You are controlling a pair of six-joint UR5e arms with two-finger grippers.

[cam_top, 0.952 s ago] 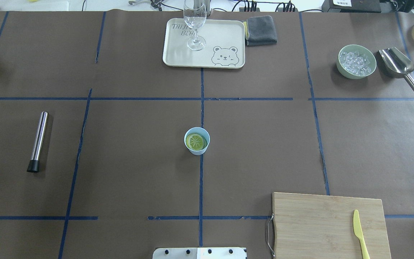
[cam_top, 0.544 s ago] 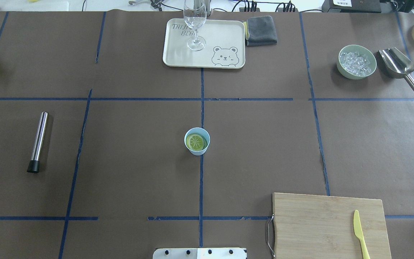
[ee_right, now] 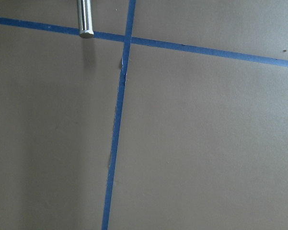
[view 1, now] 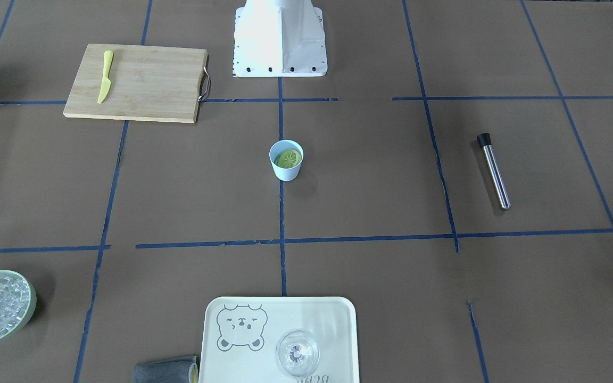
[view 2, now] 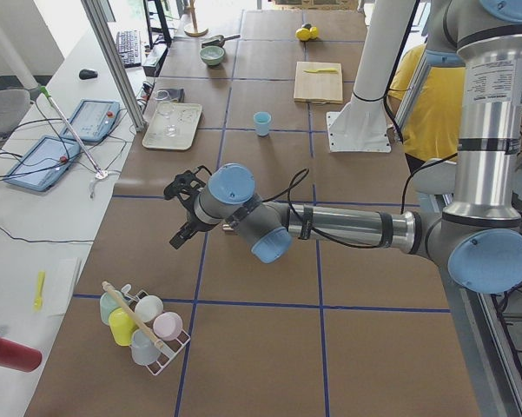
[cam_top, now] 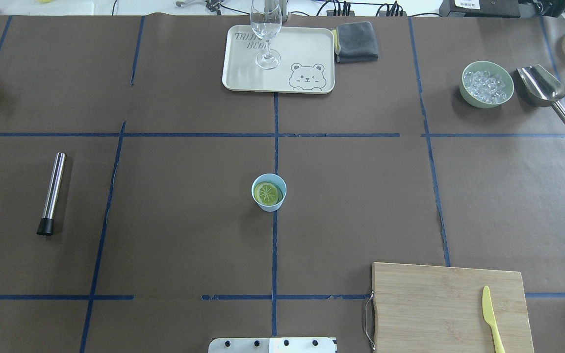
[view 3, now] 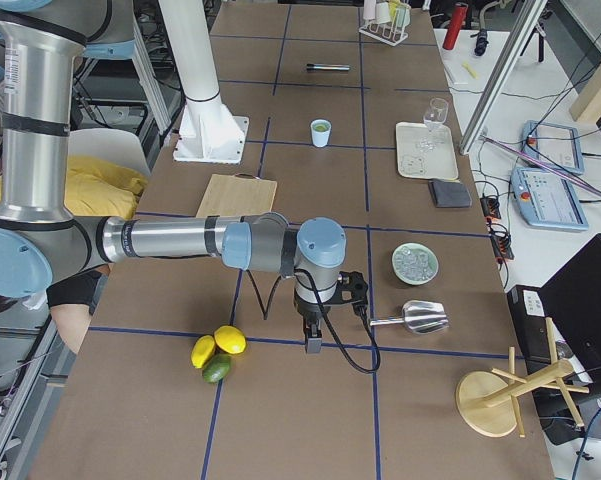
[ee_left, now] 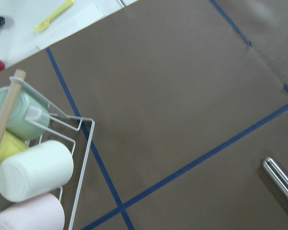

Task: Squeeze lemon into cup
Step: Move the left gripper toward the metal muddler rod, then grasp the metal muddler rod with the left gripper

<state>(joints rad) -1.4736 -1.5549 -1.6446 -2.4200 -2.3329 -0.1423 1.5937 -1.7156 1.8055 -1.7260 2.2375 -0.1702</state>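
Note:
The light-blue cup stands upright at the table's middle, on the blue tape line. The lemon slice lies inside it, cut face up, a little below the rim. The front-facing view shows the same cup and lemon. Neither gripper appears in the overhead or front-facing views. My left gripper hovers far off near the table's left end, beside a rack of cups. Near the table's other end, my right gripper hangs by a steel scoop. Both are open.
A cream tray with a clear glass and a grey cloth sit at the far edge. Bowl of ice and scoop far right. Cutting board with yellow knife near right. Steel rod left.

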